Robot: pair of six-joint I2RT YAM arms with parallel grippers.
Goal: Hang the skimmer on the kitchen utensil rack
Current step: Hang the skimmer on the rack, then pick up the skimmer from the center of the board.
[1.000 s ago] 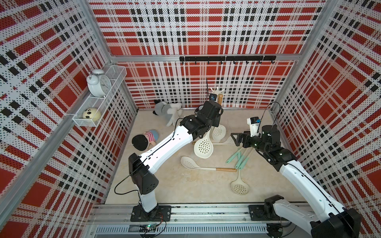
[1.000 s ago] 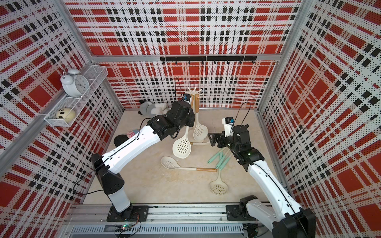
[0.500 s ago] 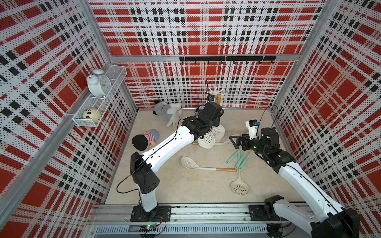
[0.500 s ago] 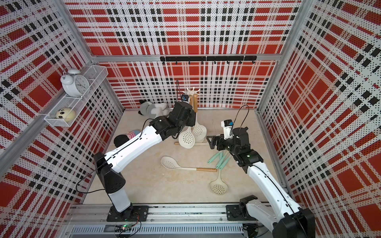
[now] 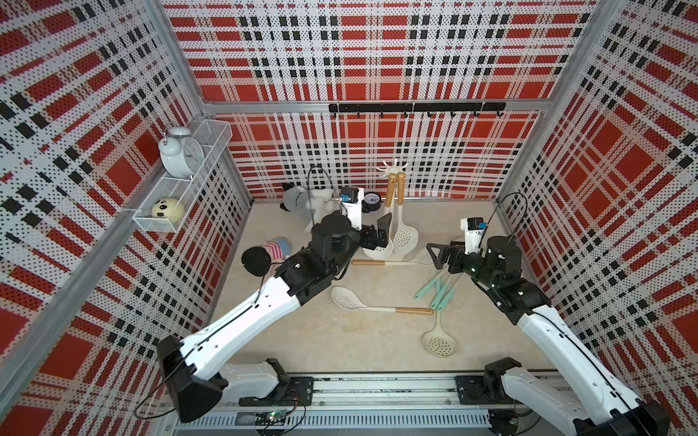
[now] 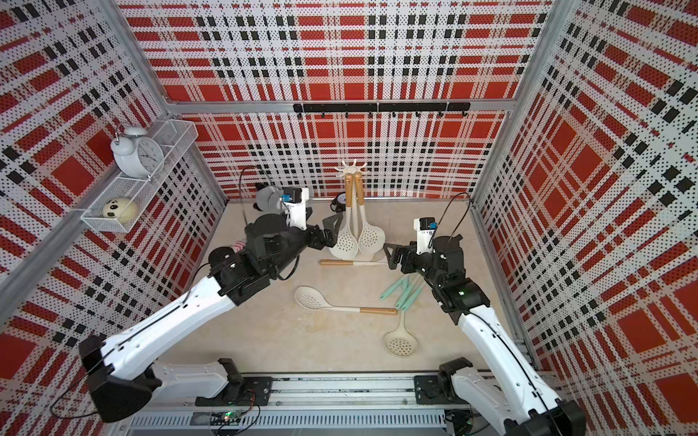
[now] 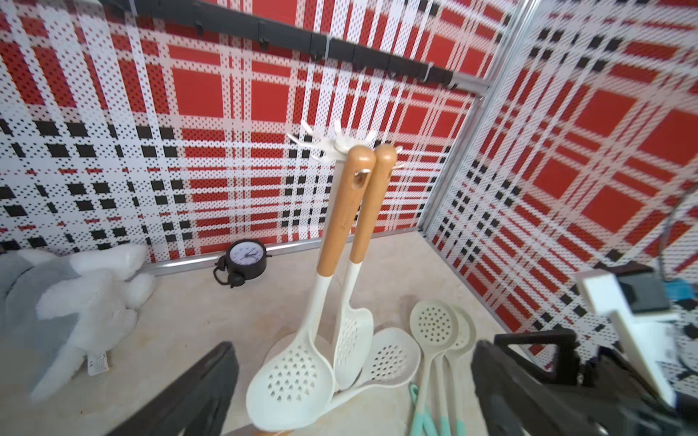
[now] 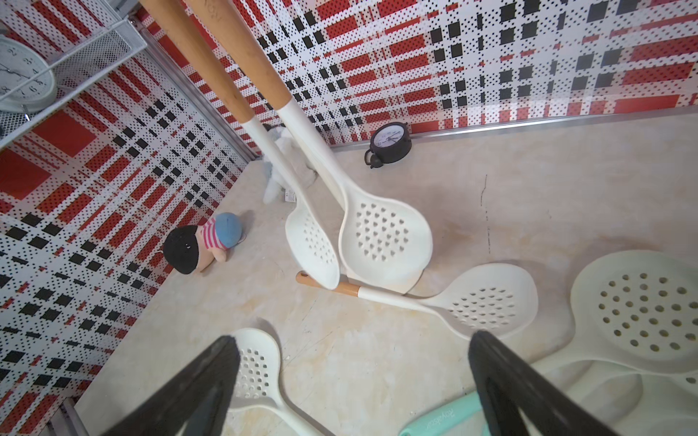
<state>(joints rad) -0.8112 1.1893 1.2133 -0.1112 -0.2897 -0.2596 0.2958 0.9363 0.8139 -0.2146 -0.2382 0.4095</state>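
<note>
Cream-white freestanding utensil rack (image 5: 393,168) w/ star prong crown stands at the back wall. Two cream perforated skimmers w/ wooden handles hang off it. Near hanging skimmer (image 7: 343,211) has a prong through its handle hole, so the head drops down by the rack's disc base. Can't tell if it touches. Second hanging skimmer (image 7: 370,211) sits the same way, handles side by side. Both lean off the pole since they hang from the prong tips.

Left gripper (image 6: 328,232): jaws wide, nothing between them, just beside the hanging heads. Reads to me as hang done for that one. Next move prob = back out straight w/o clipping the heads, they'd swing.

Right gripper (image 5: 434,256): jaws wide too, empty, well above the floor near a third wood-handled skimmer (image 5: 393,262) lying flat by the rack, and the mint-handled skimmers (image 5: 426,285). Prob staged for another pick.

Black wall hook rail (image 5: 415,107) is bare, not the target anyway.
</note>
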